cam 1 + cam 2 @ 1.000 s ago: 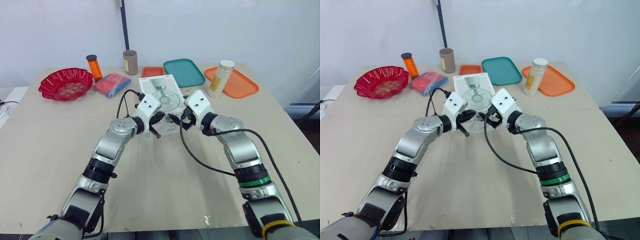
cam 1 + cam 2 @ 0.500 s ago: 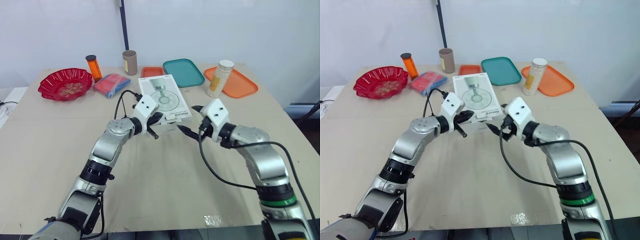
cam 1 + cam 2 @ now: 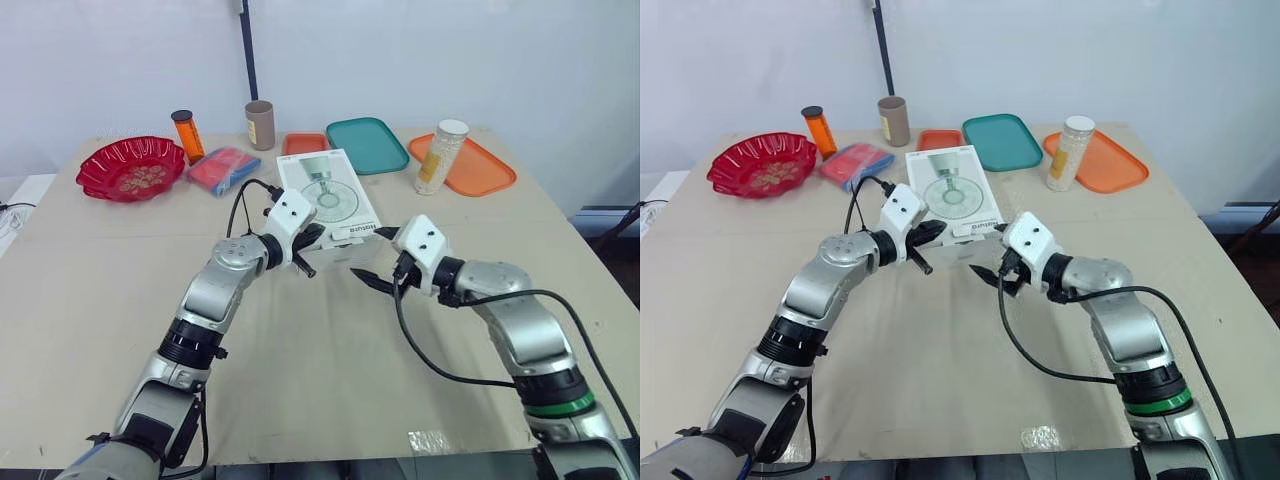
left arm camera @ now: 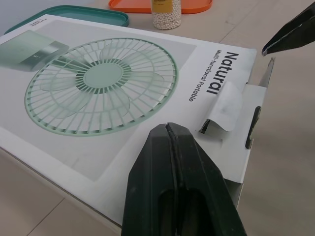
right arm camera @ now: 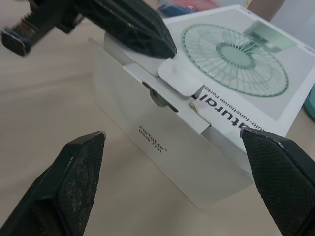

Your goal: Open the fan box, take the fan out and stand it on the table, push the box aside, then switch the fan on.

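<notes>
— Fingers (image 5: 74, 167) on the right gripper (image 3: 370, 252)?
— Spread wide, empty, just short of the fan box (image 3: 330, 200), which lies flat on the table (image 3: 90, 300). Those of the left gripper (image 4: 170, 130) are pressed together, empty, over its near corner.
— Beyond?
— Teal tray (image 3: 368, 143), orange tray (image 3: 480, 172), bottle (image 3: 440, 156).

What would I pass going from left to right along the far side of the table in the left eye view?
red bowl → orange bottle → red and blue packet → brown cup → small orange tray → teal tray → large orange tray
</notes>
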### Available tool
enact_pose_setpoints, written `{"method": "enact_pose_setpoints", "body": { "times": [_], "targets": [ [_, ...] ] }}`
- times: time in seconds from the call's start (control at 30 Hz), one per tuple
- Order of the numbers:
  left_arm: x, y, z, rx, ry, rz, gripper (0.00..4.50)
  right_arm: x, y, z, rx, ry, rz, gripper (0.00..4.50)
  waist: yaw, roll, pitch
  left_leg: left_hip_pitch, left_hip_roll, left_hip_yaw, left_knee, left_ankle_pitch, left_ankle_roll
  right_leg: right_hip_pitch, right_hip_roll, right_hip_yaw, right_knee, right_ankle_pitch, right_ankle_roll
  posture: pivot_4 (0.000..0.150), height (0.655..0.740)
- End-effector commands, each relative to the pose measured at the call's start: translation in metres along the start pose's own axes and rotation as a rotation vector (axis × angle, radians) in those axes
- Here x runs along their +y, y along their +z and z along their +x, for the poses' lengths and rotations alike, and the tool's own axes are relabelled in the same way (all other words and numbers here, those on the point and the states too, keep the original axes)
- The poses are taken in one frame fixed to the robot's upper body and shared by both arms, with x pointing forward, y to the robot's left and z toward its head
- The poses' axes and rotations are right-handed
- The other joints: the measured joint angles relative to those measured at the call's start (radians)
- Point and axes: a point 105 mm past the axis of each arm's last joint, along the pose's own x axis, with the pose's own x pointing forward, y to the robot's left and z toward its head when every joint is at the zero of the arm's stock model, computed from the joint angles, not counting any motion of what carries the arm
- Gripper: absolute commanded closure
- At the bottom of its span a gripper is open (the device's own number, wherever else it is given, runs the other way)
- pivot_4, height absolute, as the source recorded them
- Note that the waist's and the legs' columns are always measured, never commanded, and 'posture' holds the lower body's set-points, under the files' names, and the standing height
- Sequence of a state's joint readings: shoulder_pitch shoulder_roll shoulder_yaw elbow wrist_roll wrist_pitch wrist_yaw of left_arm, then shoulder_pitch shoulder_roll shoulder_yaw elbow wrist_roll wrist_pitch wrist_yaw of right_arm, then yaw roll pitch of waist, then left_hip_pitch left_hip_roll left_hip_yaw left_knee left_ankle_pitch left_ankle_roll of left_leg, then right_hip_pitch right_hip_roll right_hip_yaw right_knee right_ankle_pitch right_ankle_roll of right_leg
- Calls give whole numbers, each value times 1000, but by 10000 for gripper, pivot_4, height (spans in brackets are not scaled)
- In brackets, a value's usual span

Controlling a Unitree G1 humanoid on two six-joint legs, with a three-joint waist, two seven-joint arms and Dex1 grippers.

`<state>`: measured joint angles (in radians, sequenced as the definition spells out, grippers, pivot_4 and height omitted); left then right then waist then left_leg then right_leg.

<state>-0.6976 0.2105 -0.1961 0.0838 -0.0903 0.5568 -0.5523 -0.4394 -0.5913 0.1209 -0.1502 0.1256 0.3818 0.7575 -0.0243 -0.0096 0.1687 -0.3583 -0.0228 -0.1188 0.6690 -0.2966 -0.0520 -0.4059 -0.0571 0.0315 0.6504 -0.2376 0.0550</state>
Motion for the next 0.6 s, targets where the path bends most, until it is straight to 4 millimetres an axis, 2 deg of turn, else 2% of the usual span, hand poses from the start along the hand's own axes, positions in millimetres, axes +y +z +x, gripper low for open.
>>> {"method": "enact_pose_setpoints", "body": {
  "times": [0.03,0.17,0.6],
  "targets": [
    [7,-5,-4,27,27,-1,44660,-7,8,1,-26,-19,-52,0,0,0,0,0,0,0,0,0,0,0,0,0,0,0,0,1500,7400],
    [7,-6,-5,30,32,-4,44660,-3,0,-1,-1,3,-54,0,-1,0,0,0,0,0,0,0,0,0,0,0,0,0,0,1500,7400],
    [5,-5,-3,21,36,-15,44660,35,-15,-19,64,113,11,0,0,0,0,0,0,0,0,0,0,0,0,0,0,0,0,1500,7400]
  ]
}}
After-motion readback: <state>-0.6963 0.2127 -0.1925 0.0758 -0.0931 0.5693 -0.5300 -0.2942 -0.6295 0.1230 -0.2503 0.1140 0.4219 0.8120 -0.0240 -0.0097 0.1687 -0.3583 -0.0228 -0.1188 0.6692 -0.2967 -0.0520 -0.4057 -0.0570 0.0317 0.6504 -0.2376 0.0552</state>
